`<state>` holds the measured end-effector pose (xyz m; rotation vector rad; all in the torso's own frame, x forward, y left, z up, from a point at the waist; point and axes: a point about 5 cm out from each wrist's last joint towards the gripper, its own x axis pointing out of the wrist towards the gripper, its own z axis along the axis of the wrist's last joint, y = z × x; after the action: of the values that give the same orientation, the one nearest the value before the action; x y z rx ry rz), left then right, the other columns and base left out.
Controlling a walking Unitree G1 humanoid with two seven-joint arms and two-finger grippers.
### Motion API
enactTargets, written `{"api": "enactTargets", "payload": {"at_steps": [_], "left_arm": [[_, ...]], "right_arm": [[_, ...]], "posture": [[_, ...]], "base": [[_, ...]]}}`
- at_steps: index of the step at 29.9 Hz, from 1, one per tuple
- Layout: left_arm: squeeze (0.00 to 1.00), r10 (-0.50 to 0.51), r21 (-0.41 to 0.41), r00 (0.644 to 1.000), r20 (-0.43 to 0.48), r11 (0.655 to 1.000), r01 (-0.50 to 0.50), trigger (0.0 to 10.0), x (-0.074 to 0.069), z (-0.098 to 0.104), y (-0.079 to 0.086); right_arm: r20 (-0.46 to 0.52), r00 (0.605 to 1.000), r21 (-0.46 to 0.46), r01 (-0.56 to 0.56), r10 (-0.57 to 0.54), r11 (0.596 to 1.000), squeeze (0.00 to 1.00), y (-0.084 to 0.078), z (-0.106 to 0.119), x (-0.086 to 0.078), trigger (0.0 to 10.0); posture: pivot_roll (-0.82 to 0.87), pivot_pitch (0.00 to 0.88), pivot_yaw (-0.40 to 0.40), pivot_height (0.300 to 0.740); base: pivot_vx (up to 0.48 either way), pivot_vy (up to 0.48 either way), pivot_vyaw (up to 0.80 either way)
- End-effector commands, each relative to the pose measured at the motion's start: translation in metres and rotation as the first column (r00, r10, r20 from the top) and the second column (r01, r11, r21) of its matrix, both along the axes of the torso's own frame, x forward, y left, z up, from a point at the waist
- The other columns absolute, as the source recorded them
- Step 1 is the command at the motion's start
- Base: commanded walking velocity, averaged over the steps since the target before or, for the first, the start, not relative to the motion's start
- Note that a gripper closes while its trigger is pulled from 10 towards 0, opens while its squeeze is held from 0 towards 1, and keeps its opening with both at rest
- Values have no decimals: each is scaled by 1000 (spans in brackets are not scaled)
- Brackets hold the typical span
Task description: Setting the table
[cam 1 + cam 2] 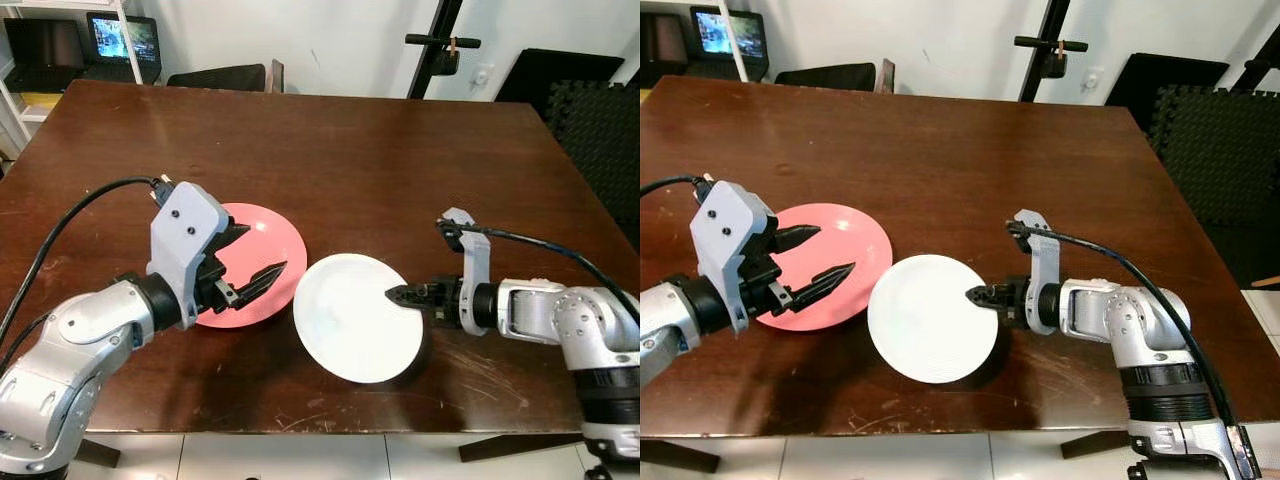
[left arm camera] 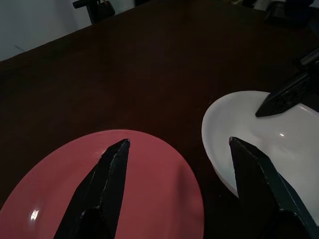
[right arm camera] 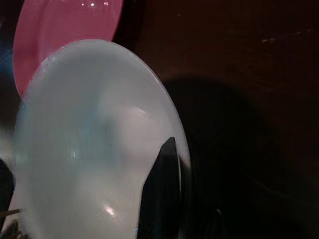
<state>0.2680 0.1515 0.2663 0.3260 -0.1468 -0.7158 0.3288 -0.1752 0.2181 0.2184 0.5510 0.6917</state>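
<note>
I see the brown table (image 1: 350, 150) carrying two plates near its front edge. The white plate (image 1: 350, 320) sits just right of the pink plate (image 1: 262, 240). My right gripper (image 1: 400, 295) pinches the white plate's right rim. My left gripper (image 1: 258, 254) hovers over the pink plate, fingers spread.
</note>
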Motion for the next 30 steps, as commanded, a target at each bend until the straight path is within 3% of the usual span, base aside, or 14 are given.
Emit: {"api": "enactTargets", "payload": {"at_steps": [1, 6, 10, 11, 12, 15, 18, 19, 21, 24, 25, 29, 30], "left_arm": [[0, -21, 7, 1000, -7, 1000, 21, 10000, -4, -2, -4], [0, -18, 4, 1000, -10, 1000, 18, 10000, -3, -3, -4], [0, -23, -3, 1000, -9, 1000, 23, 10000, -3, -3, -6], [0, -23, -5, 1000, -9, 1000, 23, 10000, -3, -3, -7], [0, -24, -7, 1000, -9, 1000, 24, 10000, -3, -4, -7], [0, -24, -13, 1000, -9, 1000, 23, 10000, -3, -4, -8], [0, -24, -21, 1000, -9, 1000, 24, 10000, -2, -4, -8], [0, -24, -21, 1000, -9, 1000, 24, 10000, -2, -4, -8], [0, -25, -26, 1000, -7, 999, 25, 10000, 0, -4, -9], [0, -11, -57, 1000, 4, 998, 12, 10000, 4, -3, -14], [0, -4, -71, 1000, 5, 997, 4, 10000, 5, -3, -15], [0, 82, -154, 997, 1, 985, -81, 10000, 11, -6, -18], [0, 106, -164, 994, -2, 981, -104, 10000, 12, -7, -18]], "right_arm": [[-10, 1000, -12, -1, 0, 1000, 1000, -3, -4, -1, 10000], [6, 1000, 3, 6, -6, 1000, 1000, -4, -2, 0, 10000], [101, 995, 71, 20, -28, 997, 1000, -5, 15, 3, 10000], [149, 987, 76, 43, -54, 996, 655, -7, 23, 5, 10000], [197, 977, 72, 69, -82, 995, 0, -10, 29, 7, 10000], [300, 943, 44, 140, -147, 989, 0, -18, 42, 9, 10000], [491, 837, -5, 277, -239, 961, 0, -29, 64, 4, 10000], [491, 837, -5, 277, -239, 961, 0, -29, 64, 4, 10000], [581, 760, 3, 355, -290, 935, 0, -33, 74, 1, 10000], [651, 651, 152, 392, -390, 908, 0, -25, 85, -7, 10000], [658, 631, 184, 393, -410, 901, 0, -22, 86, -9, 10000], [698, 477, 314, 467, -534, 827, 0, -9, 84, -18, 10000], [690, 463, 343, 467, -556, 815, 0, -3, 81, -20, 10000]], "posture": [[106, 267, 16, 740], [103, 262, 19, 740], [102, 250, 20, 740], [102, 250, 20, 740], [100, 244, 22, 740], [98, 239, 26, 740], [89, 231, 35, 740], [89, 231, 35, 740], [83, 223, 43, 740], [84, 212, 53, 740], [84, 212, 53, 740], [98, 187, 76, 740], [98, 187, 76, 740]], "base": [[0, 0, 0], [0, 0, 0], [0, 0, 0], [0, 0, 0], [0, 0, 0], [0, 0, 0], [0, 0, 0], [0, 0, 0], [0, 0, 0], [0, 0, 0], [0, 0, 0], [0, 0, 0], [0, 0, 0]]}}
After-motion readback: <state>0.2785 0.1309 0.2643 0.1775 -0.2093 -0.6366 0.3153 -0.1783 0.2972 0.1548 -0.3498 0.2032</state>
